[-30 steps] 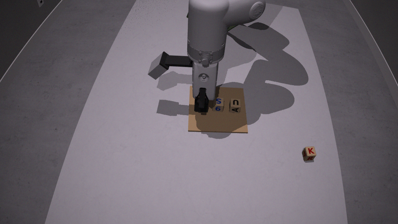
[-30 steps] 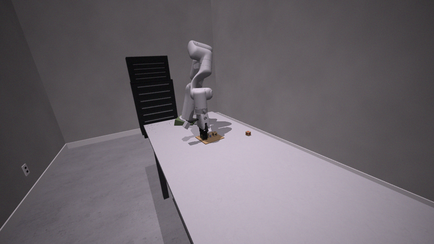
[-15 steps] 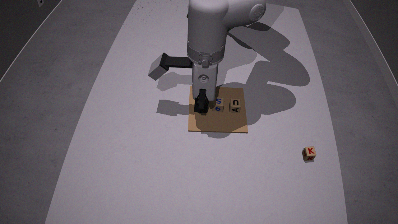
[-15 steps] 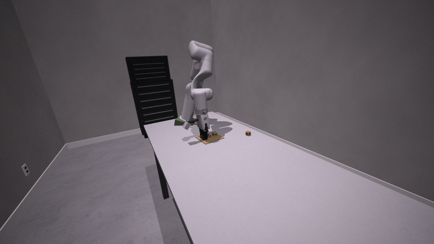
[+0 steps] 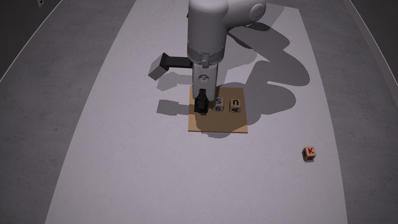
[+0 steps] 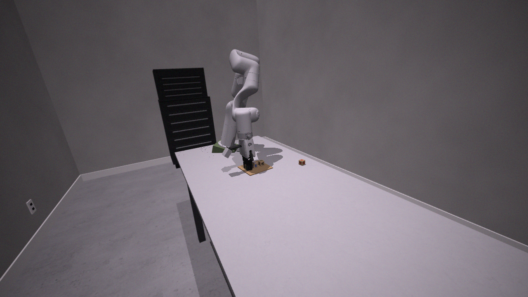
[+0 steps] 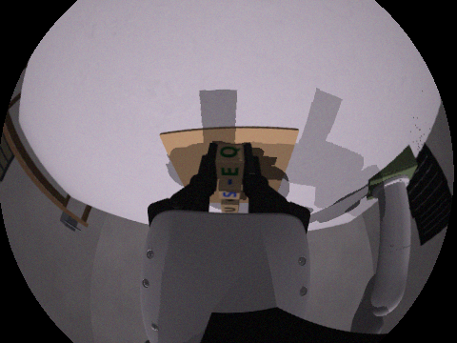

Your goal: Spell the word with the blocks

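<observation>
A tan mat [image 5: 217,112] lies on the white table. On it stand the S block [image 5: 218,104] with a blue S on top and the U block [image 5: 235,105] with a black U on top, side by side. My gripper [image 5: 201,107] stands low over the mat's left part, just left of the S block, and is shut on the E block [image 7: 228,179]. In the wrist view the block shows green letters E and Q between the black fingers. In the top and exterior views the fingers hide this block. The K block [image 5: 309,153], with a red K, lies off the mat at the front right.
A black slatted cabinet [image 6: 184,110] stands behind the table's far end. The arm's base [image 6: 225,142] sits at that end, beyond the mat [image 6: 255,168]. The K block [image 6: 302,162] sits near the table's right edge.
</observation>
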### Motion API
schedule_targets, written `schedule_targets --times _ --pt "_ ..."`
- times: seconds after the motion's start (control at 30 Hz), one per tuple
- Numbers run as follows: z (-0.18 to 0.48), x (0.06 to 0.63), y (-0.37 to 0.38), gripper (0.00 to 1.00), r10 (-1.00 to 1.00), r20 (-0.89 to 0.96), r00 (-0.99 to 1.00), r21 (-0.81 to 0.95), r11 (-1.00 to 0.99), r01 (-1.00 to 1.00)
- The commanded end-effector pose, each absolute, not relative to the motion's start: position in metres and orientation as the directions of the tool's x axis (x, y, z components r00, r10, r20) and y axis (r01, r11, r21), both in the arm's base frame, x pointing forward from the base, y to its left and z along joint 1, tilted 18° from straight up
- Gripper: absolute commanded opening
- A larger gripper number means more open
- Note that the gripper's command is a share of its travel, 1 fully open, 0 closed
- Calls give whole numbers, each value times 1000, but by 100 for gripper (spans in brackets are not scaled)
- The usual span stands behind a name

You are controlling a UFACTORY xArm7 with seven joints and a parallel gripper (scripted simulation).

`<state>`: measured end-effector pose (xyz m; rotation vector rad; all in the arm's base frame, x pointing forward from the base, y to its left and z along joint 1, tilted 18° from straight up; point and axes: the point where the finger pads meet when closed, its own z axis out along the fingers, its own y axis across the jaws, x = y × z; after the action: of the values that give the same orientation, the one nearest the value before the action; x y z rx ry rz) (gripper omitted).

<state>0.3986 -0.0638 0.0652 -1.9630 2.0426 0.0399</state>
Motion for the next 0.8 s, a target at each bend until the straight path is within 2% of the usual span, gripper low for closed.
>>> schedule_targets --times 0.0,0.5,0.53,0.6,0.63,0.7,0.73,0.77 --pt "66 400 -65 21 -971 -237 -16 -193 63 -979" --pt "66 400 -65 21 -971 -237 -16 -193 63 -979" --pt "66 400 -65 26 -971 -237 -16 -193 63 -979" --pt "66 400 -65 26 -971 -237 -16 -193 63 -979" --pt "66 400 -65 30 -971 -237 -16 -193 63 -979" --pt "66 400 -65 30 -971 -237 -16 -193 63 -979" --pt "66 400 -65 34 -971 -237 -16 -193 63 -979" --pt "66 400 -65 34 -971 -237 -16 -193 63 -979"
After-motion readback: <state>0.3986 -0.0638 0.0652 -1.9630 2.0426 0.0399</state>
